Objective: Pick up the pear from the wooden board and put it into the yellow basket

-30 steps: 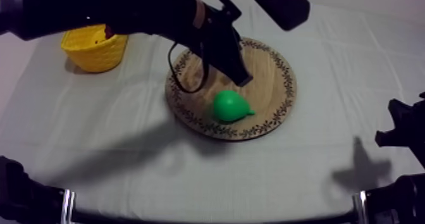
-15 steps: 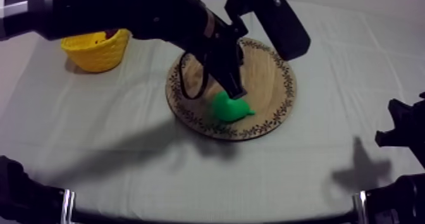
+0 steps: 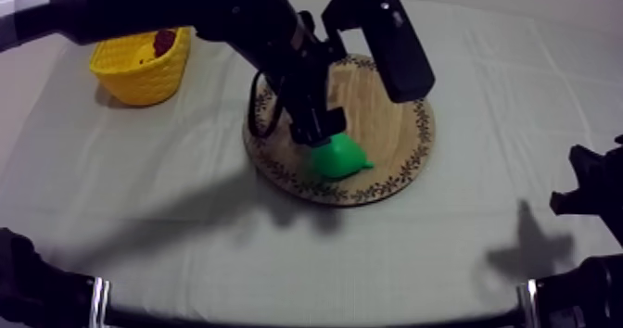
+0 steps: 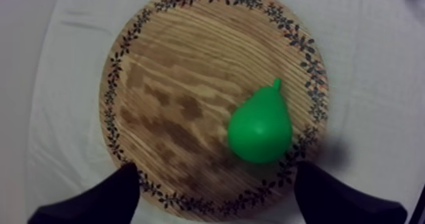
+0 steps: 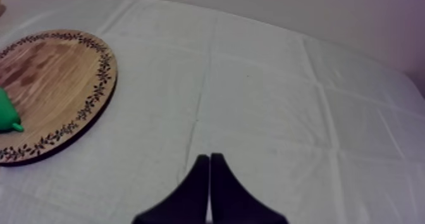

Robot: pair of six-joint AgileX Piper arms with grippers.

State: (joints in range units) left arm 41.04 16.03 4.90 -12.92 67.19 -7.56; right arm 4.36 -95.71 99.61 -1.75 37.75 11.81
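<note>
"Jaws first: how do yours stand?"

"Your left jaws are spread wide with nothing gripped, poised just over the pear [image 4: 259, 128], which is not yet between them. Your right jaws lie pressed together on nothing, well above the bare surface [image 5: 284, 112] beside the wooden board [image 3: 394, 119]."

"Where exactly is the pear?"

"On its side on the board, near the patterned rim on the camera side, stem end toward the rim. The yellow basket [image 3: 139, 77] stands well apart at the far left, with a small red fruit [image 3: 165, 42] already inside."

"How will it handle?"

"Judging by looks, it's a light toy with a hard, smooth skin, so likely slippery. The tapered neck would probably squirt out, so take it across the round belly, its widest part, with your jaws square to its long axis. From the left wrist it lies nearer one side of the gap than the other, so centre it before you close. Grip it firmly, but don't crush it."
</note>
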